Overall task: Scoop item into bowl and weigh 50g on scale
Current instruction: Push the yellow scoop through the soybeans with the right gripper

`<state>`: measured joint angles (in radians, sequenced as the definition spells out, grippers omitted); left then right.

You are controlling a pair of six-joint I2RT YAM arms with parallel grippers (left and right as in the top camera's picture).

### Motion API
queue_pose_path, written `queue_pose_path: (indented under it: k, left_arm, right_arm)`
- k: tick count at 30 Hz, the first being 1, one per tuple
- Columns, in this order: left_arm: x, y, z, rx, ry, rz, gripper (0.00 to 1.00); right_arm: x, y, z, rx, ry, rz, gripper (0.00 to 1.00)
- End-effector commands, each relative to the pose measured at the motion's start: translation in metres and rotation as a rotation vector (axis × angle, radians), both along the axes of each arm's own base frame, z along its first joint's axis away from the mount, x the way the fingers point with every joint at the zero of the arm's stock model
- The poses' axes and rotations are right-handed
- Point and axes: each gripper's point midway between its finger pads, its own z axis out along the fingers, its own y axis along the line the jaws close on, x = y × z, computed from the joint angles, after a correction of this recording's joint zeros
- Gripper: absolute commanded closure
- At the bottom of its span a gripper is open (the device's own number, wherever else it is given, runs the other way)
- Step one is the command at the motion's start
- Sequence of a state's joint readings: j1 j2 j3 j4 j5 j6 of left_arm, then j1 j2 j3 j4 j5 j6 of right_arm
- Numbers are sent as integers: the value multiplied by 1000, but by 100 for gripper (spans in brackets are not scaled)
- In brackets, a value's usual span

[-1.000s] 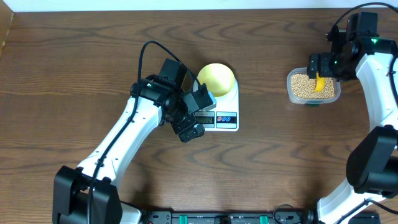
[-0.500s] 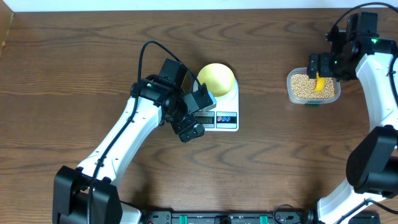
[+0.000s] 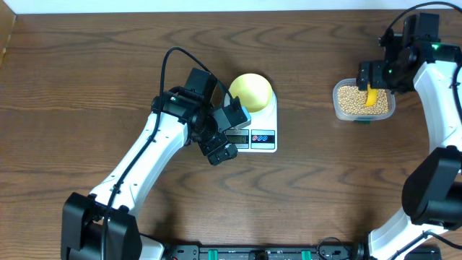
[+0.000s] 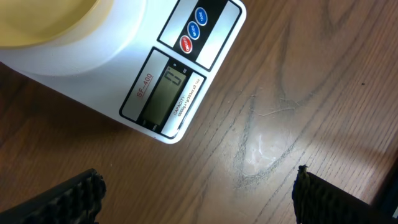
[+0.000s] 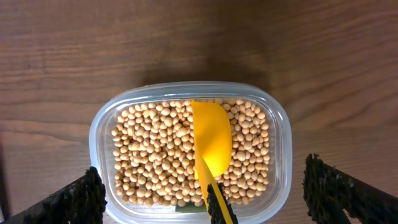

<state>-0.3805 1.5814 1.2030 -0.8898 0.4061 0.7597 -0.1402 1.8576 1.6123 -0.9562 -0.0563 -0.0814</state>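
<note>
Dark wood table (image 3: 86, 72) carried everything. Beans (image 5: 155, 149) filled a clear tub (image 5: 99, 134) at upper right of overhead view, w/ a yellow scoop (image 5: 211, 140) lying in them, broad end toward top of right wrist view, handle running off bottom edge. Pale-yellow bowl (image 3: 251, 90) sat on far part of white scale (image 3: 267, 115), approx centre of overhead view, well apart from tub. Right pincer (image 5: 208, 196) hovered over tub, jaws wide either side of scoop handle, not touching it. Left pincer (image 4: 199, 199) hung over table just beside scale's display (image 4: 165, 93), jaws wide, holding nothing.
</note>
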Motion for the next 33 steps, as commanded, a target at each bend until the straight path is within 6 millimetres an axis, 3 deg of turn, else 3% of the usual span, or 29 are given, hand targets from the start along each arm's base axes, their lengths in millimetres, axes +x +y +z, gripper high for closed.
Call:
queue_pose_path:
  k: [1,7,11,14,20,27,31,33]
  left_arm:
    - [-1,0,-2,-7,12,-5,2]
    - [-1,0,-2,-7,12,-5,2]
    - [-1,0,-2,-7,12,-5,2]
    - [-1,0,-2,-7,12,-5,2]
    - [-1,0,-2,-7,12,-5,2]
    - [-1,0,-2,-7,12,-5,2]
    - [-1,0,-2,-7,12,-5,2]
    - [-1,0,-2,-7,12,-5,2]
  right_arm:
    - [5,1,42,-4,-103,12,1]
    - [2,-1,74,18,-141,-49,1]
    - [-2,-4,80,30,-132,-79,6]
    - [-7,-5,77,32,-106,-85,16]
    - [-10,-20,69,38,-83,-111,21]
    - [-9,-2,42,192,-12,-29,31]
    - [-8,-7,24,174,35,-41,23]
    - [-3,-8,23,172,20,-40,2]
